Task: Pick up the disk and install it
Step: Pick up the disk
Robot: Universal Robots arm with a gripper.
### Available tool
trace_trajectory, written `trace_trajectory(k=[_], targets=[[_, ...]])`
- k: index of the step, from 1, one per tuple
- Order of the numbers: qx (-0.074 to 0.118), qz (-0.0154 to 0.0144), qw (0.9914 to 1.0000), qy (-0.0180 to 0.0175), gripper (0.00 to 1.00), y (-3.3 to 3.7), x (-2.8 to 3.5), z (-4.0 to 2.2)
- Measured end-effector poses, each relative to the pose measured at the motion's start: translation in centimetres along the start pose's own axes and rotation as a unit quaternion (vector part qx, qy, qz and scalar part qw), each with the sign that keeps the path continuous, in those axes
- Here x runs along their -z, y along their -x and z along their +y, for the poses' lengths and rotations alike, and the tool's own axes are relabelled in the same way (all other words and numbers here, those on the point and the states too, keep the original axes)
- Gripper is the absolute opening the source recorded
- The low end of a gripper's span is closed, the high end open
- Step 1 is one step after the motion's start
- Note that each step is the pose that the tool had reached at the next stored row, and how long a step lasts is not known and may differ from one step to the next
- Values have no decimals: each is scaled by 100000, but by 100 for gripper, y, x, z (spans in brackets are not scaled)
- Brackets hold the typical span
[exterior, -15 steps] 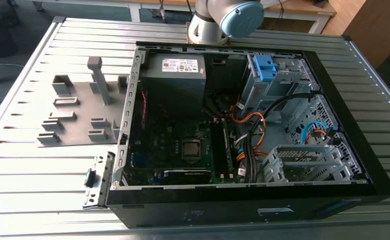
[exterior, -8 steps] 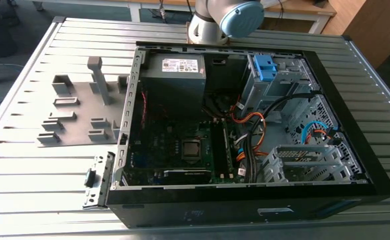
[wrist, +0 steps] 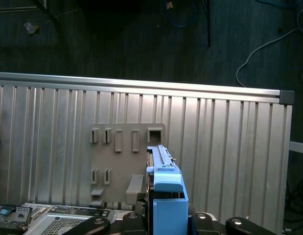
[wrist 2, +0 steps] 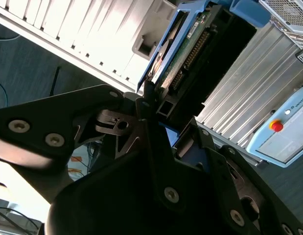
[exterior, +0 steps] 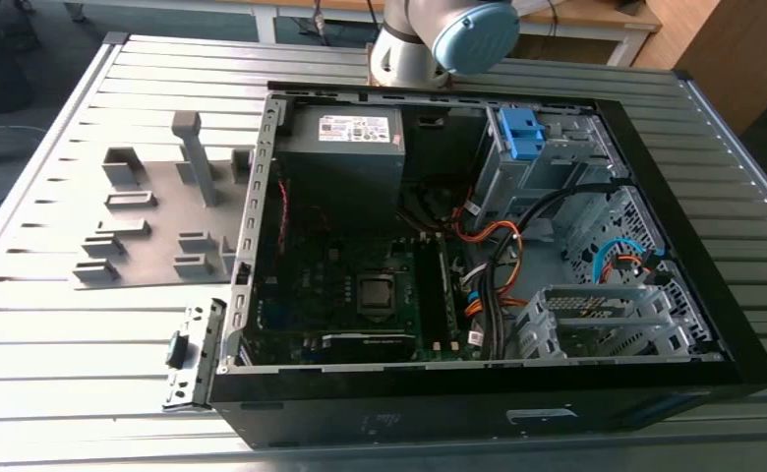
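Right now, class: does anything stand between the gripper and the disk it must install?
Nothing visible does. In the second wrist view the gripper is shut on the disk, gripping it at its blue-framed edge. The disk is held clear of the ribbed table behind it.

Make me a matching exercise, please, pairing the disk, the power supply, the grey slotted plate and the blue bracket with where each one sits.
Things:
1 disk
2 power supply
3 grey slotted plate
4 blue bracket

Places:
A flat on the ribbed table, at the exterior view's left of the case
B clamped in the gripper
C inside the case, bearing a white sticker
D inside the case, atop the metal drive cage

Pairs: 1-B; 2-C; 3-A; 4-D
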State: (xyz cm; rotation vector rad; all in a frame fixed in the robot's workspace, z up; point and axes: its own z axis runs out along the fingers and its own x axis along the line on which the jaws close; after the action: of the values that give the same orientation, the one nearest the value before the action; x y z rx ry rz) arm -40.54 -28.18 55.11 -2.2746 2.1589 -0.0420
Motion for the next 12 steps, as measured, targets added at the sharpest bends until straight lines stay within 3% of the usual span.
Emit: trace_trajectory(k=[12], targets=[[-1, 1, 100000, 0, 36, -2, 94, -2]])
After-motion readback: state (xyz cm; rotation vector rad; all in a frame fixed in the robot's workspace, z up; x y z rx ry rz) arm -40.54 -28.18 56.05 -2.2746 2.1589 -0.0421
